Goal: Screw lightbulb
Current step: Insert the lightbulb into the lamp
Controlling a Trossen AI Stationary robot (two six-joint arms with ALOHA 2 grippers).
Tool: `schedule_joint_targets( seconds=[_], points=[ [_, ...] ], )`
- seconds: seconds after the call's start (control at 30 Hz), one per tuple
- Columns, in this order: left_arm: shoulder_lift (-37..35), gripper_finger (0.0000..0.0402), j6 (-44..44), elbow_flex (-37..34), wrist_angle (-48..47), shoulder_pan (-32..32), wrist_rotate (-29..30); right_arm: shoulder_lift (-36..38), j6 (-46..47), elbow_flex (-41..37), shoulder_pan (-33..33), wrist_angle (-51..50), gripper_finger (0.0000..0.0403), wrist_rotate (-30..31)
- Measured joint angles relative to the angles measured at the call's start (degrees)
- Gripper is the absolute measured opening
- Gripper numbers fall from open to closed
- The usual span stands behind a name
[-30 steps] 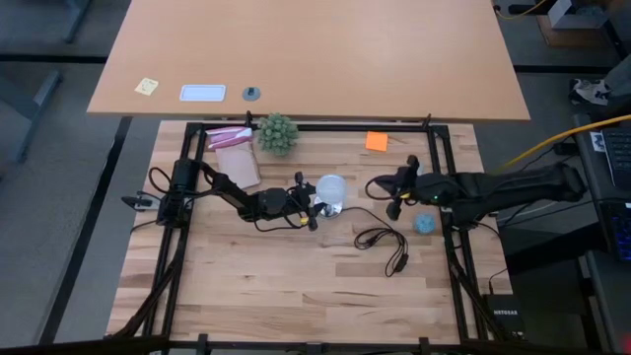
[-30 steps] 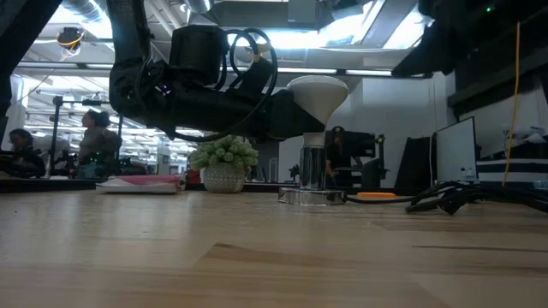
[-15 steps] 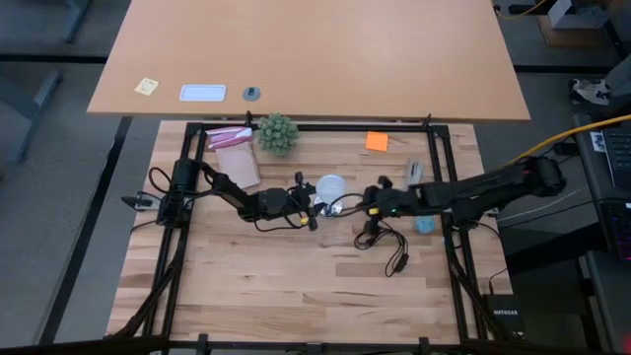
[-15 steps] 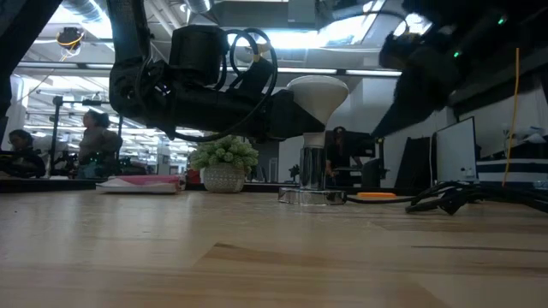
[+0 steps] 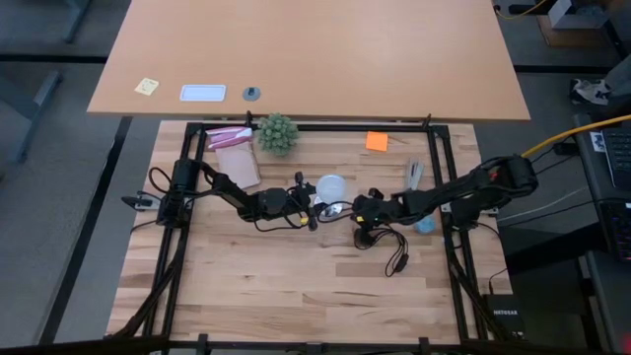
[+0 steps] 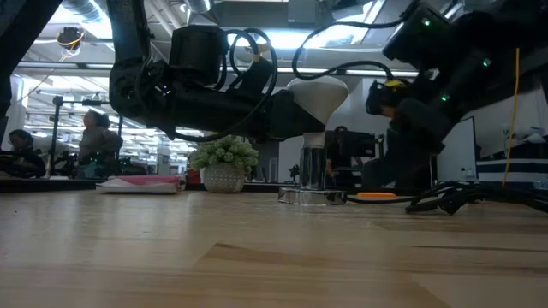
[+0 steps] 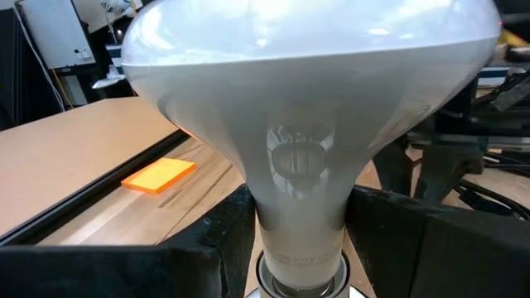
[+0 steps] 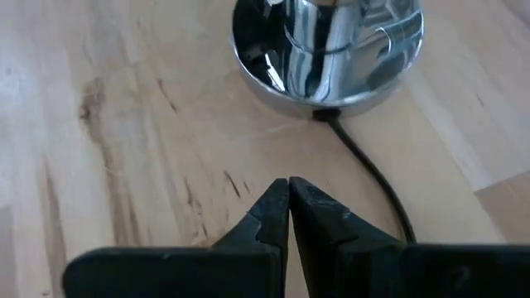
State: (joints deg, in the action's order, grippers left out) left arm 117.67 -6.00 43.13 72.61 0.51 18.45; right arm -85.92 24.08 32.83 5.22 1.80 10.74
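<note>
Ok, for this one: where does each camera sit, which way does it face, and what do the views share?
High view: above the table, looking straight down; both arms show, left pincer at the lightbulb, right pincer near it.
Low view: at table-top height, looking level into the room; the lightbulb stands upright in the socket disc.
Left wrist view: looks past its own fingers clamping the lightbulb neck.
Right wrist view: looks down past shut fingers at the socket disc.
Shared: lightbulb in three views, socket disc in at least three.
</note>
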Motion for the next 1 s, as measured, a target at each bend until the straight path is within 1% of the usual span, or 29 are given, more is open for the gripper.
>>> schedule_joint_targets(
  seconds=[0.13,0.27,0.33,0.4,0.5,0.57,0.77,1.0],
  points=[
    [0.0,0.0159,0.0,0.0,0.0,0.0,0.0,3.9,1.7,-3.8,0.0,2.8,0.0024,-0.9],
    [0.0,0.0159,0.0,0.0,0.0,0.0,0.0,10.7,1.8,-8.3,0.0,3.4,0.0024,-0.3],
    [0.0,0.0159,0.0,0.0,0.0,0.0,0.0,13.4,1.2,-11.8,0.0,7.5,0.0024,2.6],
    [0.0,0.0159,0.0,0.0,0.0,0.0,0.0,14.2,1.5,-16.5,0.0,17.0,0.0024,5.6],
    [0.0,0.0159,0.0,0.0,0.0,0.0,0.0,12.9,3.2,-22.2,0.0,34.3,0.0024,6.2],
    [0.0,0.0159,0.0,0.0,0.1,0.0,0.0,11.3,4.5,-23.4,0.0,39.4,0.0024,6.1],
    [0.1,0.0159,0.0,0.0,0.1,0.0,0.0,6.8,5.5,-20.8,0.0,37.1,0.0023,5.1],
    [0.1,0.0159,0.0,0.0,0.1,0.0,0.1,0.1,7.8,-19.2,0.0,37.4,0.0024,5.3]
  ],
)
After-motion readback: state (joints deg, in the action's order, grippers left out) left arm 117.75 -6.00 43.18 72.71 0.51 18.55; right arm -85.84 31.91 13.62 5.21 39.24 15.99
